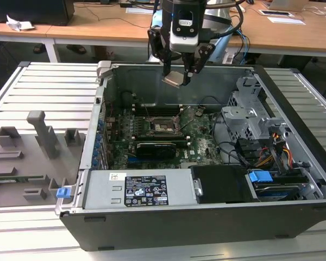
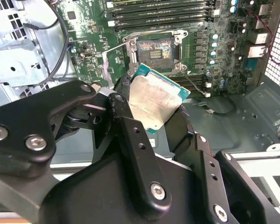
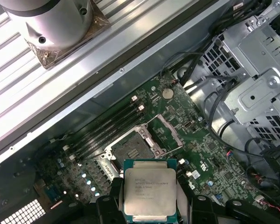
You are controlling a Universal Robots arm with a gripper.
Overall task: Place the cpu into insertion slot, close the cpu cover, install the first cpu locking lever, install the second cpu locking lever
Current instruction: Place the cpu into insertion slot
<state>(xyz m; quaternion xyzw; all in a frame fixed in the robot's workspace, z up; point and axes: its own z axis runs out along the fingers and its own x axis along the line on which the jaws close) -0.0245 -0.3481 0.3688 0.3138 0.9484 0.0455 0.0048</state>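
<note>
- The black gripper (image 1: pixel 177 74) is clamped on the small, flat, square silver-grey cpu (image 2: pixel 154 100), holding it tilted in the air above the open dark computer case (image 1: pixel 152 228).
- The square black insertion slot (image 3: pixel 130 150) lies uncovered on the green motherboard (image 1: pixel 202 142) below.

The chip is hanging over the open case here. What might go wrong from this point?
1. The gripper holds the cpu by its edges alone, above the motherboard; a slip would likely drop it onto the board.
2. In the exterior view the cpu looks tilted; lowered so, it may seat skewed in the insertion slot.
3. The cpu cover stands open beside the slot and might catch the chip's edge.
</note>
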